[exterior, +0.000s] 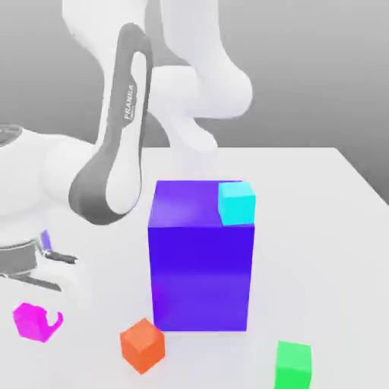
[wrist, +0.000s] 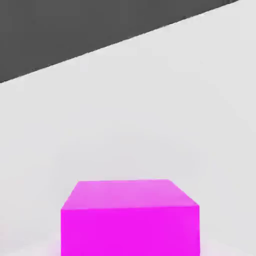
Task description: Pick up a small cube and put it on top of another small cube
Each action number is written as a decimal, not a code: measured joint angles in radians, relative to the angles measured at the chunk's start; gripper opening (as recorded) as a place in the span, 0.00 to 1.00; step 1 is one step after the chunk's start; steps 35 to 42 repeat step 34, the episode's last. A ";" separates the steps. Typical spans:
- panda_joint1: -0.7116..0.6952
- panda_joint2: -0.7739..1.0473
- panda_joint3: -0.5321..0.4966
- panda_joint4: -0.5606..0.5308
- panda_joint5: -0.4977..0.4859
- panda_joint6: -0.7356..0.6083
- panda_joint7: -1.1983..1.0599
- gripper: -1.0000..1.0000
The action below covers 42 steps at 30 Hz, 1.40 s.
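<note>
**Fingers closed at the magenta cube, hand largely hidden**

We find the small cube low at the exterior view's left, on the white table, bright magenta-pink and partly masked: a pale curved shape overlaps its right side, so we cannot trace its full outline there. The gripper sits right at that cube, yet its body is mostly cut off by the picture's left edge and covered by the arm's white casing – we make out only a dark piece of the hand just above the cube. The fingers are drawn together as far as they go; that they pinch the cube fits what we see, though the contact itself is too hidden to confirm. Whether the cube rests on the table or is raised off it, we cannot tell.

In the hand view the small cube looms close, its lower part cut off by the picture's edge, with the bare table behind it.

The big blue-purple block stands mid-table, a cyan cube on its top at the near right corner. An orange cube lies near the block's front left corner – apart from it – and a green cube sits further toward the exterior view's right, its base at the frame's edge.
</note>
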 joint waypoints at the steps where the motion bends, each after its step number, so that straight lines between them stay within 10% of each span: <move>1: 0.010 -0.005 0.017 0.001 -0.014 -0.004 -0.034 0.00; 30: 0.258 0.012 0.439 -0.011 -0.270 0.034 -0.967 0.00; 31: 0.264 0.037 0.431 -0.010 -0.281 0.057 -0.960 1.00; 42: 0.264 0.037 0.431 -0.010 -0.281 0.057 -0.960 1.00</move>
